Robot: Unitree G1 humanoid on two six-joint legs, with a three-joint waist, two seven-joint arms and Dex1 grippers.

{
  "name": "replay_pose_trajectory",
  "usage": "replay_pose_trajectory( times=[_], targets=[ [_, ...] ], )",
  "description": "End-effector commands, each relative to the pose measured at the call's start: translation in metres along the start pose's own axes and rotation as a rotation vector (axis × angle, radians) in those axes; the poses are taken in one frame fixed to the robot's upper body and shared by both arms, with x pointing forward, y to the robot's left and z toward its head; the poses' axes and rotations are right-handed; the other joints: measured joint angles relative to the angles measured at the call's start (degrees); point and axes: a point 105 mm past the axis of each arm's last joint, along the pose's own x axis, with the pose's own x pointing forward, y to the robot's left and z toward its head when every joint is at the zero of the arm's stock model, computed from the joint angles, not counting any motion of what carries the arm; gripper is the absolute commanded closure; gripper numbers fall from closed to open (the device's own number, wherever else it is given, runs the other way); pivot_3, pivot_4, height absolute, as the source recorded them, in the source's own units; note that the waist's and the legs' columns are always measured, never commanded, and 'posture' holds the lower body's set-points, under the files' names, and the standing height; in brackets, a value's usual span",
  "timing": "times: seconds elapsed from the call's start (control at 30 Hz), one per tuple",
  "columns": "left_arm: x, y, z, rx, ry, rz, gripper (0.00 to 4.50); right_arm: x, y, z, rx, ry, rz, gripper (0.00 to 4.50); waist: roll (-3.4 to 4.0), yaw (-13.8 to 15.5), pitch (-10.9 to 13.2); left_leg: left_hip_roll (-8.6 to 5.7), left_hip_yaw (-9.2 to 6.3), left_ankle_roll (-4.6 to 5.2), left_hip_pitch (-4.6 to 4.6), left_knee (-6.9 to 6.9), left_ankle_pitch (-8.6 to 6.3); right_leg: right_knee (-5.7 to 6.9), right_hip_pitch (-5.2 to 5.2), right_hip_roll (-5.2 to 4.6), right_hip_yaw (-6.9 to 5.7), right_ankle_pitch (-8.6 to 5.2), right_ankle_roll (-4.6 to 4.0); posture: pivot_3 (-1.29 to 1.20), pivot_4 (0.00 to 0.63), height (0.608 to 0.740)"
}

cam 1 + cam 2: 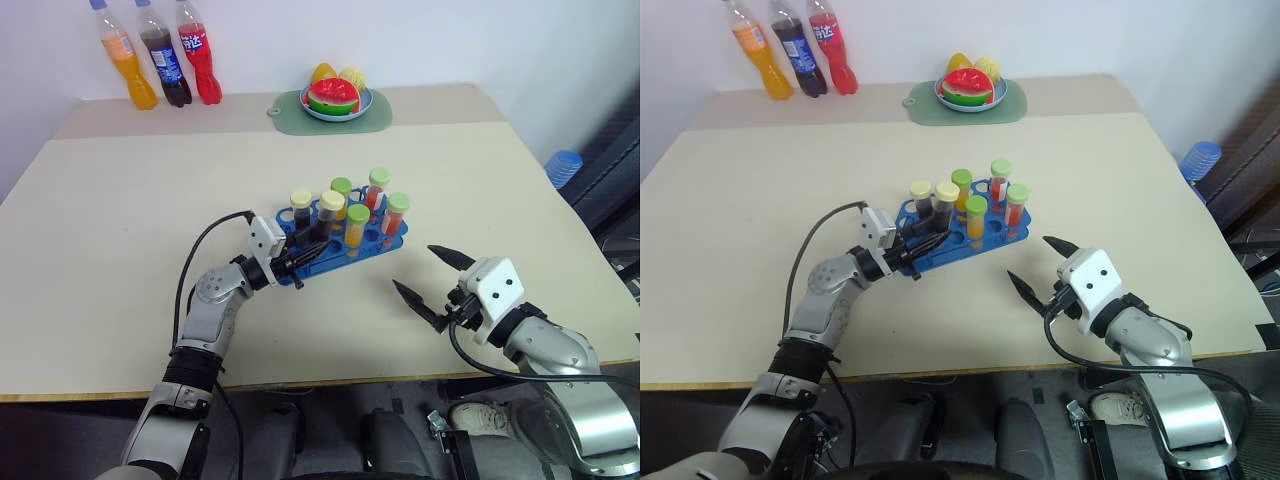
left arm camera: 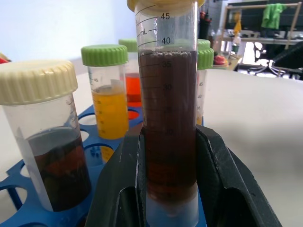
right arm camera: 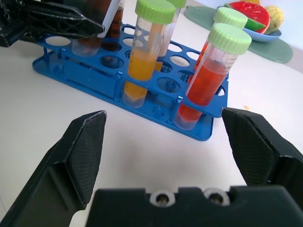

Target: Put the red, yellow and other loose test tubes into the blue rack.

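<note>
Beige table (image 1: pixel 120 230): blue rack (image 1: pixel 385 240) mid-table w/ capped tubes, left gripper (image 1: pixel 308 258) clenched on dark-brown tube (image 2: pixel 169 118) at rack's near-left end, right gripper (image 1: pixel 432 278) spread wide just right of rack.

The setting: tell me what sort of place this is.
Probably a robot test or demo room, not a real lab: a plain beige table carries a blue rack of capped tubes, three soda bottles and a plate of toy fruit.

Bright, even indoor light; soft faint shadows on the table (image 1: pixel 120 250); sharp foregrounds, slightly blurred wrist-view backgrounds
</note>
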Motion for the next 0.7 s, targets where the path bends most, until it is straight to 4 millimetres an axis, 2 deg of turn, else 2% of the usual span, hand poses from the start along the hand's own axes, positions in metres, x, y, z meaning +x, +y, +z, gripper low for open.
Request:
replay_pose_trajectory(
  times=[0.03, 0.3, 0.53, 0.7],
  targets=[
    [-0.0004, 0.001, 0.0171, 0.057, -0.07, 0.033, 3.67, 0.0, 0.001, 0.0068, -0.009, -0.034, -0.009, 0.21, 0.0, 0.0, 0.0, 0.0, 0.0, 0.0, 0.0, 0.0, 0.0, 0.0, 0.0, 0.0, 0.0, 0.0, 0.0, 0.0, 0.15, 0.74],
    [-0.0039, -0.0064, 0.0103, 0.025, -0.035, 0.007, 3.67, -0.0003, 0.0015, 0.0067, -0.007, -0.034, -0.007, 0.21, 0.0, 0.0, 0.0, 0.0, 0.0, 0.0, 0.0, -0.01, 0.0, 0.0, -0.02, 0.01, 0.0, 0.0, 0.0, 0.0, 0.15, 0.74],
    [-0.0049, -0.0043, 0.0106, 0.048, -0.027, 0.052, 0.39, -0.0007, 0.002, 0.0067, -0.008, -0.032, -0.001, 0.21, 0.0, 0.0, 0.0, 0.0, 0.0, 0.0, 0.0, -0.02, 0.0, 0.0, -0.01, 0.0, 0.0, 0.0, 0.0, 0.0, 0.15, 0.74],
    [-0.0048, -0.005, 0.017, 0.046, -0.047, 0.038, 0.39, -0.0012, 0.0022, 0.0066, -0.009, -0.029, 0.004, 0.21, 0.0, 0.0, 0.0, 0.0, 0.0, 0.0, 0.0, -0.02, 0.0, 0.0, -0.01, 0.0, 0.0, 0.0, 0.0, 0.0, 0.15, 0.74]
  ],
)
